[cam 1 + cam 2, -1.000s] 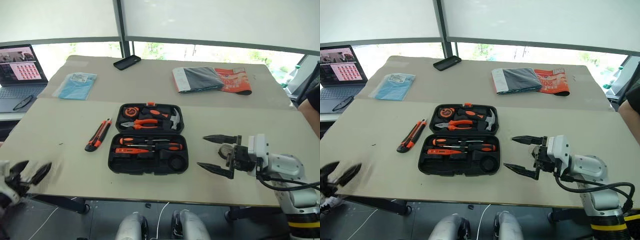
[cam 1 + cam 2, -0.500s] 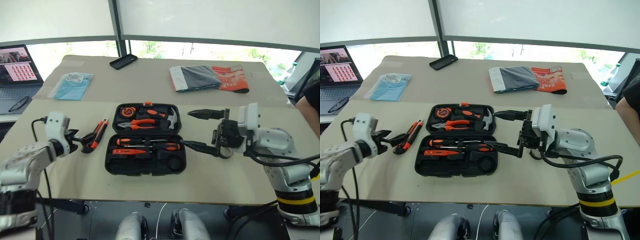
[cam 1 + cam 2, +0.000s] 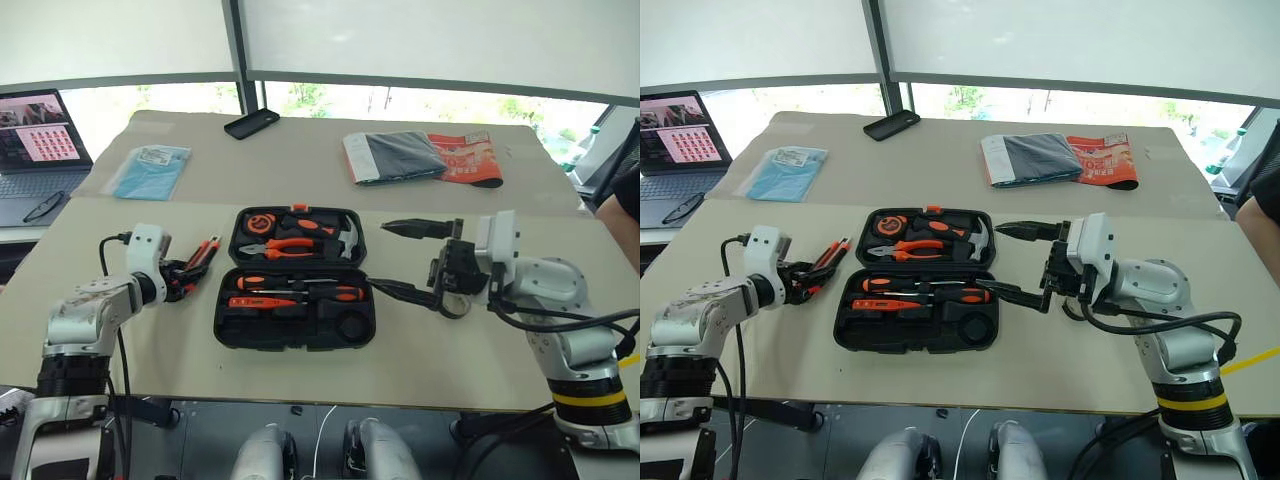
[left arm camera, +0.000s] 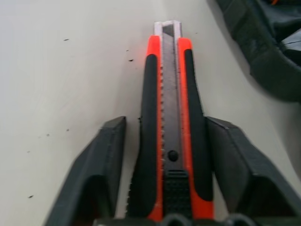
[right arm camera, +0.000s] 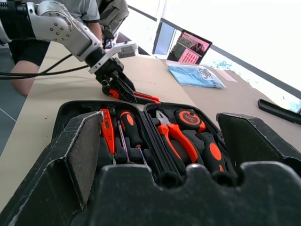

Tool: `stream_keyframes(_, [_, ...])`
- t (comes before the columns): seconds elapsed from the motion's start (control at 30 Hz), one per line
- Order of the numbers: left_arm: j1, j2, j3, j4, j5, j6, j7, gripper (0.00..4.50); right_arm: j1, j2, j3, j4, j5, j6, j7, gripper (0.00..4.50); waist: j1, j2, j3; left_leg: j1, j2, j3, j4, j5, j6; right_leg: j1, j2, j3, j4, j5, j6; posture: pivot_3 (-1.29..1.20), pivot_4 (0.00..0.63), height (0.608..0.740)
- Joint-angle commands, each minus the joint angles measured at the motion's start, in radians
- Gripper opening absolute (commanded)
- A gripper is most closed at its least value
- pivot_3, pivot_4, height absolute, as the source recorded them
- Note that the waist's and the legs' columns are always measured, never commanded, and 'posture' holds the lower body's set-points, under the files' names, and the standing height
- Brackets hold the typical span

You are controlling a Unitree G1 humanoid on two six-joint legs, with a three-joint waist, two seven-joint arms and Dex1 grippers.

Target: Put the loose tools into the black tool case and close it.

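Left of the black tool case (image 3: 295, 290), utility knife (image 4: 171, 127) straddled by left gripper (image 4: 164, 155), not yet pinched; squeeze squarely. Right gripper (image 3: 400, 260) spread wide.

the table (image 3: 120, 330) is plain beige with a few small dark specks. the case (image 3: 296, 338) is black all over, its moulded inside dark too. in it lie screwdrivers (image 3: 300, 290) with orange and black handles, pliers (image 3: 285, 247) with orange grips, and a tape measure (image 3: 262, 221) in orange and black. the knife (image 4: 170, 136) is orange with black grip strips and a grey middle track. the left gripper (image 3: 180, 280) and right gripper (image 3: 400, 260) have black fingers on silver-grey arms. further back: a black phone (image 3: 252, 124), a light blue packet (image 3: 150, 170), a grey folded cloth (image 3: 395, 157) on a red-orange booklet (image 3: 468, 160).
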Motion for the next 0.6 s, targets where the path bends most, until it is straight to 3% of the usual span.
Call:
stream_keyframes(0.03, [0.005, -0.021, 0.103, 0.026, -0.076, 0.042, -0.015, 1.68, 0.009, -0.014, -0.047, -0.010, -0.001, -0.045, 0.007, 4.50, -0.003, 0.000, 0.000, 0.000, 0.000, 0.000, 0.000, 0.000, 0.000, 0.000, 0.000, 0.000, 0.000, 0.000, 0.000, 0.00, 0.150, 0.740])
stream_keyframes(0.1, [0.006, 0.023, 0.135, 0.015, -0.110, -0.017, -0.128, 1.68, 0.021, -0.024, -0.058, -0.007, -0.006, -0.057, 0.014, 4.50, -0.005, 0.000, 0.000, -0.001, 0.000, 0.000, 0.000, 0.000, 0.000, 0.000, 0.000, 0.000, 0.000, 0.000, 0.000, 0.00, 0.150, 0.740])
stream_keyframes(0.13, [0.010, 0.062, 0.133, -0.006, -0.120, -0.114, -0.261, 1.68, 0.036, -0.049, -0.068, -0.006, -0.006, -0.052, 0.033, 4.50, -0.006, -0.001, 0.001, -0.001, 0.000, 0.000, 0.000, 0.000, 0.000, -0.001, 0.001, 0.000, 0.000, 0.000, 0.000, 0.00, 0.150, 0.740])
stream_keyframes(0.2, [0.051, 0.141, 0.083, -0.085, -0.133, -0.301, -0.574, 1.68, 0.064, -0.098, -0.088, -0.003, -0.007, -0.045, 0.069, 4.50, -0.007, -0.004, 0.003, -0.002, 0.000, 0.000, 0.000, 0.000, 0.000, -0.002, 0.002, -0.001, 0.000, 0.000, 0.000, 0.00, 0.150, 0.740])
stream_keyframes(0.27, [0.069, 0.184, 0.013, -0.128, -0.105, -0.386, -0.699, 1.68, 0.086, -0.132, -0.113, -0.011, 0.019, -0.018, 0.081, 4.50, -0.005, -0.004, 0.003, -0.004, 0.001, 0.000, 0.000, -0.001, -0.002, -0.004, 0.002, -0.002, -0.002, 0.000, -0.001, 0.00, 0.150, 0.740])
stream_keyframes(0.47, [0.019, 0.163, -0.163, -0.290, -0.138, -0.315, -0.792, 1.68, 0.216, -0.204, -0.180, -0.083, 0.072, 0.033, 0.116, 4.50, 0.009, 0.003, 0.004, -0.003, -0.001, 0.000, 0.001, -0.005, -0.002, -0.001, -0.002, -0.001, -0.002, -0.001, 0.000, 0.00, 0.150, 0.740])
stream_keyframes(0.6, [-0.013, 0.147, -0.288, -0.343, -0.045, -0.346, -0.794, 1.68, 0.284, -0.222, -0.211, -0.128, 0.095, 0.061, 0.109, 4.50, 0.009, 0.002, 0.004, -0.004, -0.001, 0.000, 0.002, -0.003, 0.006, -0.001, 0.004, -0.001, -0.002, 0.000, 0.001, 0.00, 0.150, 0.740])
